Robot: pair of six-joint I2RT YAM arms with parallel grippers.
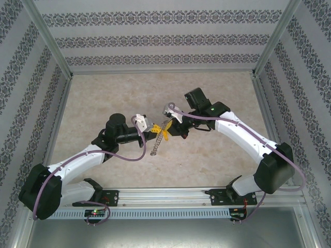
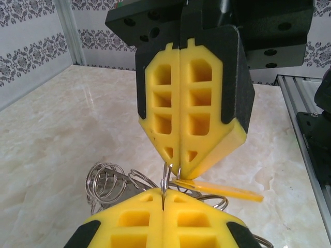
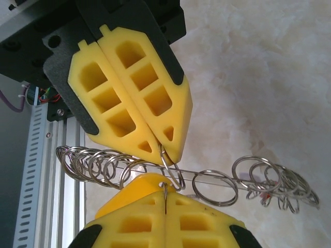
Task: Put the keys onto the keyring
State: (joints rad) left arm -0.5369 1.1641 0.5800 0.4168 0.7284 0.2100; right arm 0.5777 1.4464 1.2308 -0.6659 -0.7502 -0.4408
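Both grippers meet tip to tip above the table. My left gripper point(image 2: 163, 199) point(image 3: 163, 150) point(image 1: 151, 128) is shut on a small silver ring of the keyring point(image 3: 232, 179) point(image 2: 106, 181). The keyring is strung with several small rings and hangs slack in the top view point(image 1: 156, 144). My right gripper point(image 3: 164, 194) point(image 2: 180, 168) point(image 1: 171, 126) is shut on a thin ring wire passing through the hole of the orange-yellow key point(image 3: 135, 192). That key lies flat across its fingertips and sticks out sideways point(image 2: 222, 190) point(image 1: 165, 134). A reddish bit point(image 3: 267, 197) shows among the far rings.
The marble-patterned tabletop point(image 1: 103, 98) lies below the held things. Patterned walls point(image 1: 165, 36) with metal posts enclose the table. An aluminium rail point(image 1: 165, 195) with the arm bases runs along the near edge.
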